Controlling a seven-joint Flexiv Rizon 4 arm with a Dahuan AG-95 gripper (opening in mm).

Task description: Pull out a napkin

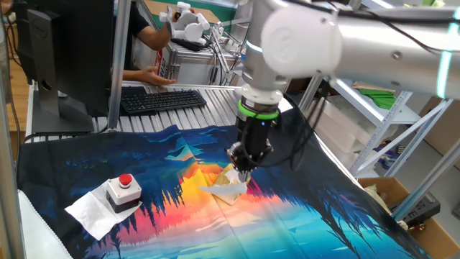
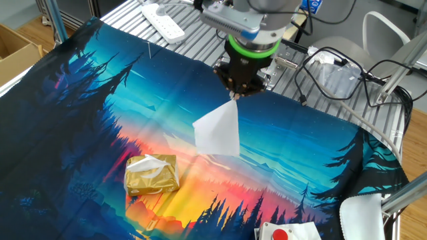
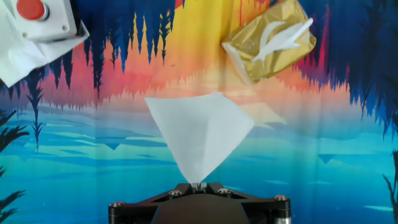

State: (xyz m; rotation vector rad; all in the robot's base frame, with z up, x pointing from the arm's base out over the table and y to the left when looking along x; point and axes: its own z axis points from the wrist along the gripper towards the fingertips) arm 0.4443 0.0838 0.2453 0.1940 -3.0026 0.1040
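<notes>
My gripper (image 2: 233,95) is shut on one corner of a white napkin (image 2: 217,129), which hangs free below it in the air. In the hand view the napkin (image 3: 200,132) fans out from the closed gripper (image 3: 199,185). The gold napkin pack (image 2: 152,175) lies on the colourful cloth, below and to the left of the gripper, with another white napkin sticking out of its slot; it also shows in the hand view (image 3: 270,41). In the first fixed view the gripper (image 1: 241,171) hangs high above the cloth.
A grey box with a red button (image 1: 123,190) sits on a white sheet (image 1: 90,211) at the cloth's left front. A keyboard (image 1: 162,99) and a person's hand are behind the cloth. A white power strip (image 2: 162,20) and cables (image 2: 333,70) lie at the table's edge.
</notes>
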